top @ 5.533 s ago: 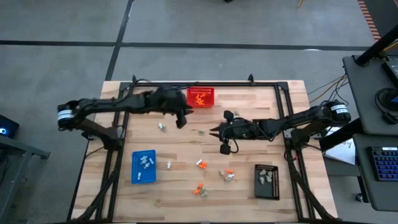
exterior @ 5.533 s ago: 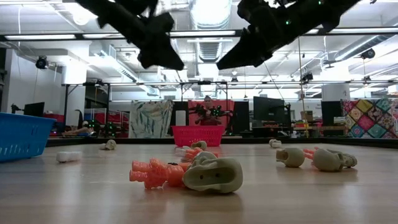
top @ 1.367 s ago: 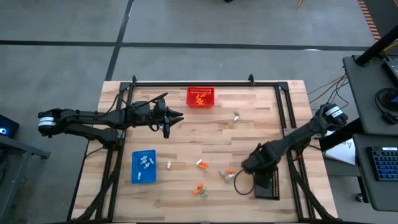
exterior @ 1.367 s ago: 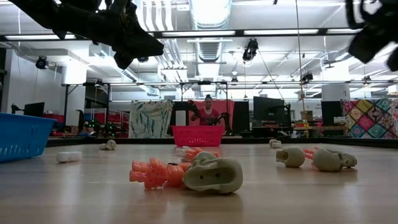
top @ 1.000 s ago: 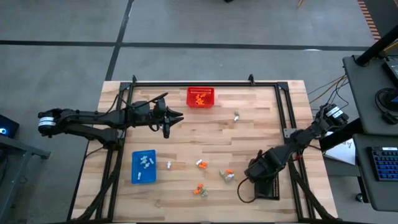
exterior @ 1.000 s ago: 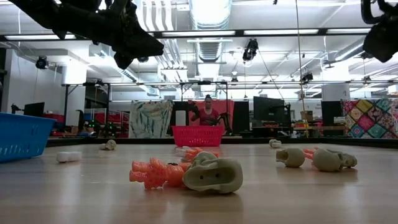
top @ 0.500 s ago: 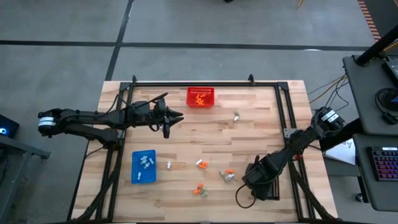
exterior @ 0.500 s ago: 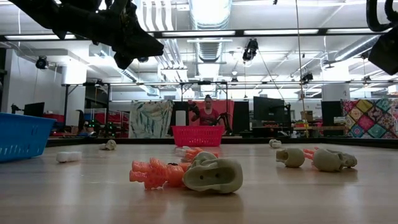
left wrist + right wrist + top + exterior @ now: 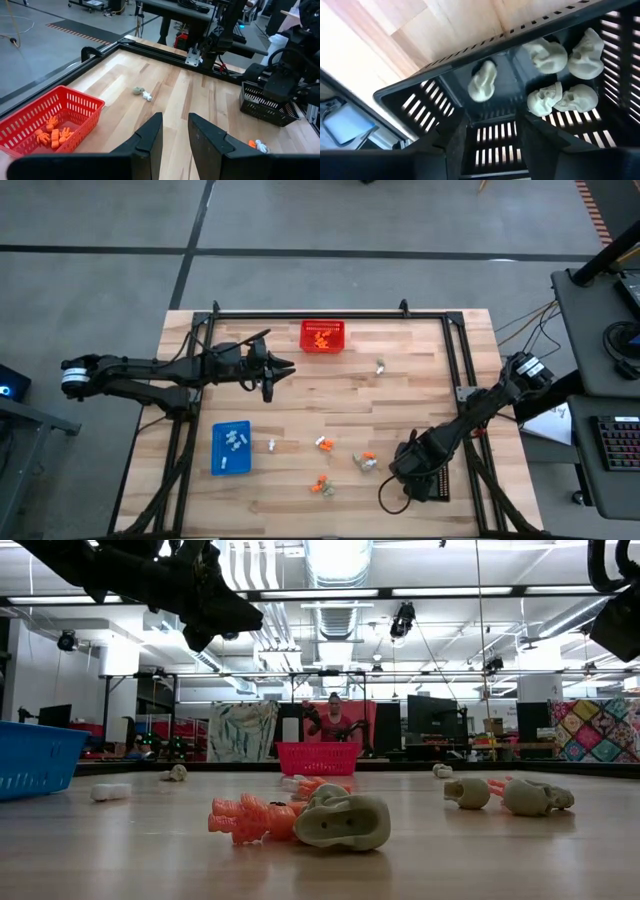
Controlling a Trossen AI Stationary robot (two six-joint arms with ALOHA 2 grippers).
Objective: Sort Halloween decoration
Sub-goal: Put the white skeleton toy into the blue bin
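My right gripper (image 9: 490,145) hangs open over the black tray (image 9: 420,95), pointing steeply down with nothing between its fingers. In the tray lie several pale grey skulls (image 9: 560,75); one more skull (image 9: 482,82) sits apart from them, just ahead of the fingers. My left gripper (image 9: 175,145) waits open and empty above the table's far left part (image 9: 283,370). Loose decoration lies on the wood: a grey and white pair (image 9: 380,365), orange and grey pieces (image 9: 366,461), orange ones (image 9: 320,486) and a white one (image 9: 271,445).
The red basket (image 9: 322,336) with orange pieces stands at the far edge. The blue tray (image 9: 231,448) with white pieces stands near left. In the low view an orange figure (image 9: 245,818) and a grey skull (image 9: 340,820) lie close to the near edge.
My right gripper has gone a long way toward the near edge and down, over the black tray, and is still moving slowly.
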